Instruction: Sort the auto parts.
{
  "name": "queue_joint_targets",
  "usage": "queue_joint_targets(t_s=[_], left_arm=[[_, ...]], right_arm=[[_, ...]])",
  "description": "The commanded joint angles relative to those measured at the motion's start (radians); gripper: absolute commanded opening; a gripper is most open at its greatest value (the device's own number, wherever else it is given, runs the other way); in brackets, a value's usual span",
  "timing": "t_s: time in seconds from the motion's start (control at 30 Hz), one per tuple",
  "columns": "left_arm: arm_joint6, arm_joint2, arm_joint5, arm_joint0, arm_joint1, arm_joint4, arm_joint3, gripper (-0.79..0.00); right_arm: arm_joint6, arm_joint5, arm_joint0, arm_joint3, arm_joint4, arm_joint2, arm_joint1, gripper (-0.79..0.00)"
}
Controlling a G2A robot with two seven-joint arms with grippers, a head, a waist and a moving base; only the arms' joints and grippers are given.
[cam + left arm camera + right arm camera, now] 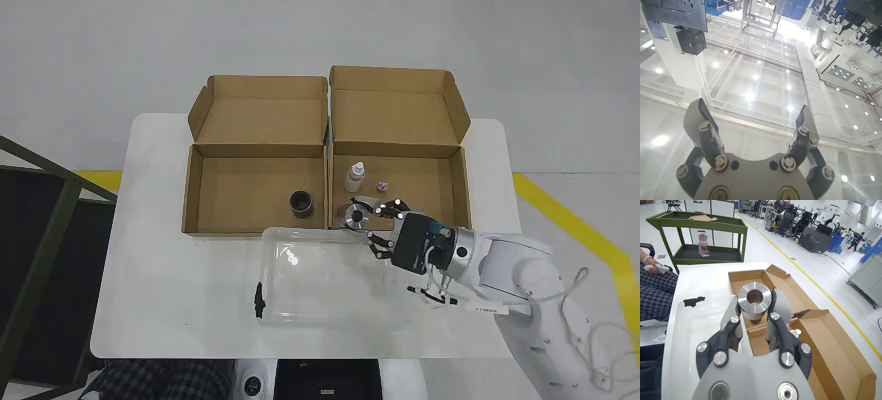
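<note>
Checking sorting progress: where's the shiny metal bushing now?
Top view: metal bushing held in the right claw at the near left corner of the right cardboard box, beside the white bottle.

Pale grey floor (100, 60) with a yellow line (570, 218) across it, in an open workshop hall. Green cart (702, 224) beside the white table (160, 250), pink bottle (703, 245) on its lower shelf. Office chairs (785, 223) farther back. Ceiling (772, 85) white and gridded, with round lights (755, 76) that glare.

Right gripper (368, 222) grips metal bushing (353, 214) over right box (440, 192) | left box (240, 190): dark cylinder (302, 203) | clear tray (320, 285) in front, on table (160, 250)
</note>
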Motion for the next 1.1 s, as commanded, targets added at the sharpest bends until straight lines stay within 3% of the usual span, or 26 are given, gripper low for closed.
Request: queue_joint_targets(t_s=[0.0, 0.3, 0.6, 1.07], left_arm=[[0.000, 0.000, 0.000, 0.000, 0.000, 0.000, 0.000, 0.000], [0.000, 0.000, 0.000, 0.000, 0.000, 0.000, 0.000, 0.000], [0.000, 0.000, 0.000, 0.000, 0.000, 0.000, 0.000, 0.000], [0.000, 0.000, 0.000, 0.000, 0.000, 0.000, 0.000, 0.000]], right_arm=[[0.000, 0.004, 0.002, 0.005, 0.000, -0.005, 0.000, -0.785], [0.022, 0.047, 0.057, 0.045, -0.005, -0.075, -0.009, -0.785], [0.096, 0.119, 0.192, 0.106, -0.035, -0.210, -0.035, -0.785], [0.170, 0.265, 0.458, 0.354, -0.055, -0.495, -0.126, -0.785]])
